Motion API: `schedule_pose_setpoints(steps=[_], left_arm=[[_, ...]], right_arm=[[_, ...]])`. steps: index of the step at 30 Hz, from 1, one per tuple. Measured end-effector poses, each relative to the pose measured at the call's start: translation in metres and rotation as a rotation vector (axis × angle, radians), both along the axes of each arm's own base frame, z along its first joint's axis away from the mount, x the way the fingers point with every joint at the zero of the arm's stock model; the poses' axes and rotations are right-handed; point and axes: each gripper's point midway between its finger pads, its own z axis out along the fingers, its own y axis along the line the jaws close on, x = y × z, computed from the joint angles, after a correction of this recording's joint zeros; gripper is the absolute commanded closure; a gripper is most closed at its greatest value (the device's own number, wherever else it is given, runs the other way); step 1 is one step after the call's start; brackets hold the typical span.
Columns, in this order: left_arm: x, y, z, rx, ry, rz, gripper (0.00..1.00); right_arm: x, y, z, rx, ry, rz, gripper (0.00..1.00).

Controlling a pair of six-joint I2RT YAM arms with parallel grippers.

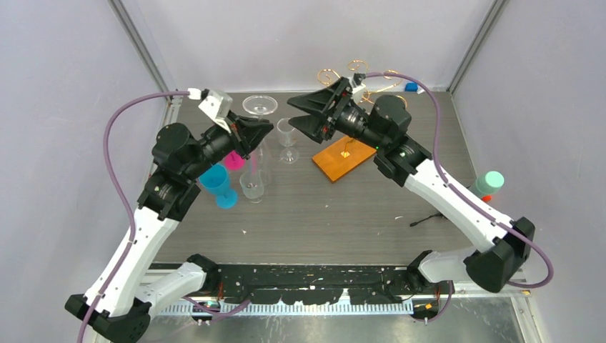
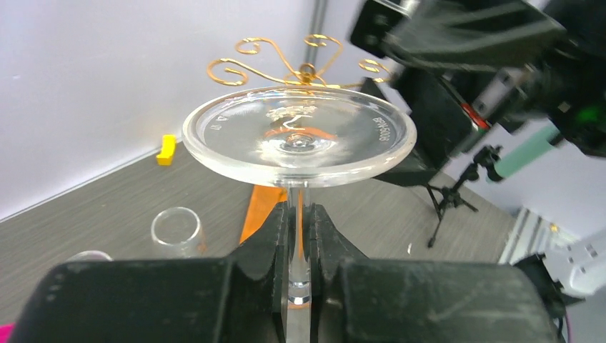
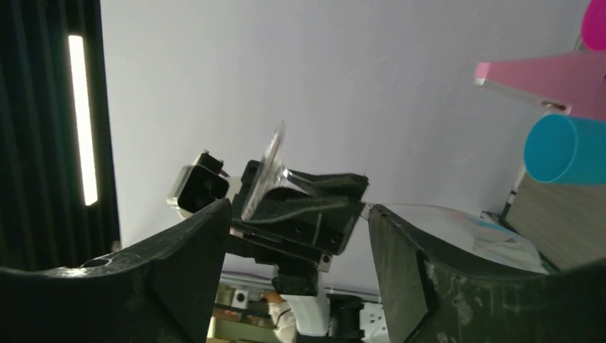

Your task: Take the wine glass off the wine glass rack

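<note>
My left gripper is shut on the stem of the clear wine glass, which hangs upside down with its round foot on top. In the left wrist view the fingers pinch the stem just under the foot of the wine glass. The glass is apart from the wine glass rack, whose gold scroll arms rise behind it from the orange base. My right gripper stands open beside the foot, nothing between its jaws; it faces the glass foot.
A small clear glass stands on the table between the arms, seen also as the tumbler. A blue cup and a pink object sit left. A green cylinder and small black tripod are right.
</note>
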Motion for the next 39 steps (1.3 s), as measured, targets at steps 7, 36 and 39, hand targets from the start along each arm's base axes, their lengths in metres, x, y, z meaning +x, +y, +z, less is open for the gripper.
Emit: schedule_pose_setpoints(steps=[7,36,39], left_arm=[[0.020,0.043,0.019,-0.148,0.049,0.294,1.00],[0.003,0.111,0.056,-0.799,0.183,0.531,1.00],[0.000,0.114,0.059,-0.814,0.180,0.531,1.00]], right_arm=[[-0.036,-0.012,0.000,-0.089,-0.190,-0.121,0.23],[-0.069,0.060,-0.050,-0.057,-0.368,-0.072,0.57],[-0.070,0.068,-0.049,-0.031,-0.373,-0.048,0.66]])
